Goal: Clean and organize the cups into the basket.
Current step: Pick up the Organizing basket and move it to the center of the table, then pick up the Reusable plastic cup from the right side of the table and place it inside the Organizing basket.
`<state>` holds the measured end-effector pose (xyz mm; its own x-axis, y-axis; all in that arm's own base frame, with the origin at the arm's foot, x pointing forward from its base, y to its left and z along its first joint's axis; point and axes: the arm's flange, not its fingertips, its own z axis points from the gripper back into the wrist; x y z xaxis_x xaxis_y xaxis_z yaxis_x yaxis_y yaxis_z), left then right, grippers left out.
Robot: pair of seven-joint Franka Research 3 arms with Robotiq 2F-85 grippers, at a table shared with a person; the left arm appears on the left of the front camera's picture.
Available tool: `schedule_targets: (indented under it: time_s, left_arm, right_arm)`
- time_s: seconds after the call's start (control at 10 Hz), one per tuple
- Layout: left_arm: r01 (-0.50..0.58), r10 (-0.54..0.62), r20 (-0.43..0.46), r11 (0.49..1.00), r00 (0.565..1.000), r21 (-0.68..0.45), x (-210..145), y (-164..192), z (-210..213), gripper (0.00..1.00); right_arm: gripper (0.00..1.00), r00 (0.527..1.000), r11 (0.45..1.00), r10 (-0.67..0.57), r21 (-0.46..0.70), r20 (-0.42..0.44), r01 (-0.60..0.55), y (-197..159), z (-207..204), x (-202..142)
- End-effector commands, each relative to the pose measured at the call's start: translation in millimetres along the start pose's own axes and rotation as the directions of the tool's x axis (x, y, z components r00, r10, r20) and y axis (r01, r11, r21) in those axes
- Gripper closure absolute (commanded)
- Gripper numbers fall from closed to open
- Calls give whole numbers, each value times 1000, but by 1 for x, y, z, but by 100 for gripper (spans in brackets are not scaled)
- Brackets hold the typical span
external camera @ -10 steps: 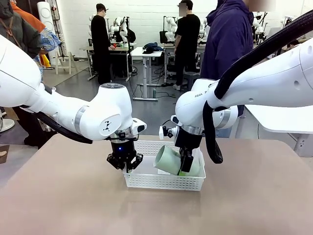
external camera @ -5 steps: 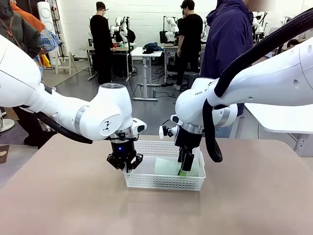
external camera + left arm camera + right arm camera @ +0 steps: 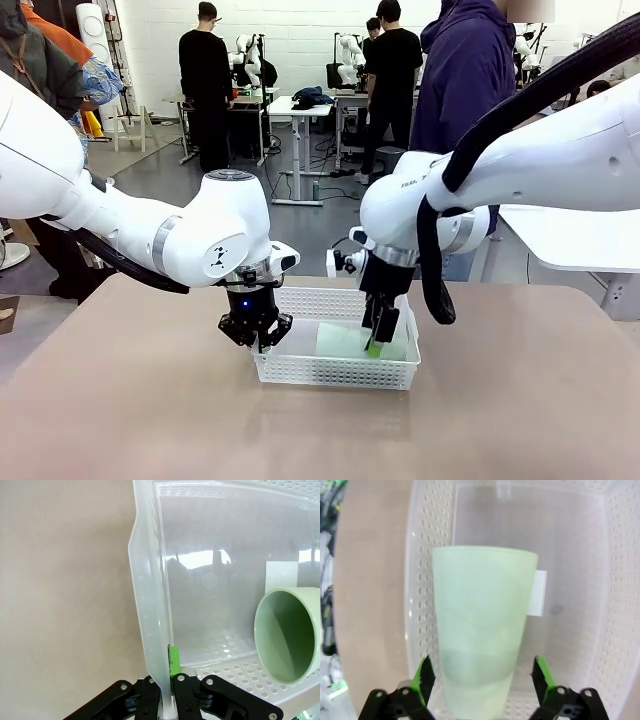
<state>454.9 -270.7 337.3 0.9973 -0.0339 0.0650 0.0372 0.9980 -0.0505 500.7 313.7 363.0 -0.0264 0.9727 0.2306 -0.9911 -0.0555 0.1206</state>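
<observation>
A pale mint green cup (image 3: 340, 341) lies on its side on the floor of the white basket (image 3: 335, 373) at the table's middle. My right gripper (image 3: 377, 338) hangs open just above the cup. In the right wrist view the cup (image 3: 482, 625) lies between the spread green-padded fingers (image 3: 423, 678) without touching them, base end nearest the gripper (image 3: 482, 674). My left gripper (image 3: 258, 338) is shut on the basket's left wall. In the left wrist view the wall (image 3: 150, 605) is pinched between the fingers of that gripper (image 3: 167, 681), and the cup's open mouth (image 3: 292, 630) faces the camera.
The tan table (image 3: 130, 400) has open room to the left, right and front of the basket. A person in a dark blue hoodie (image 3: 465, 80) stands at the far side. A white table (image 3: 570, 240) stands off to the right.
My right gripper let go of the mint cup. The cup went from tilted in the grip to lying flat in the basket, and the gripper opened and lifted slightly. The left arm held still.
</observation>
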Motion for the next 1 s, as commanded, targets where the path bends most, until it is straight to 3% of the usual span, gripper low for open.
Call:
schedule_targets:
  time_s: [0.0, 0.3, 0.4, 0.6, 0.9]
  left_arm:
    - [2, -2, 3, 1000, 1000, 0, -1, 0, -1, 100]
    - [2, -2, 3, 1000, 1000, 0, -1, 0, -1, 100]
    - [2, -2, 3, 1000, 1000, 0, -1, 0, -1, 100]
    - [2, -2, 3, 1000, 1000, 0, -1, 0, -1, 100]
    - [2, -2, 3, 1000, 1000, 0, -1, 0, -1, 100]
  right_arm:
    - [0, 988, 992, 65, -120, 137, -48, 39, 52, -44]
    - [0, 915, 963, 95, -270, 391, 15, 85, 119, -148]
    - [0, 865, 947, 85, -311, 494, 85, 97, 136, -195]
    - [0, 773, 940, 118, -322, 623, 116, 110, 146, -268]
    - [0, 677, 941, 177, -324, 714, 96, 123, 145, -355]
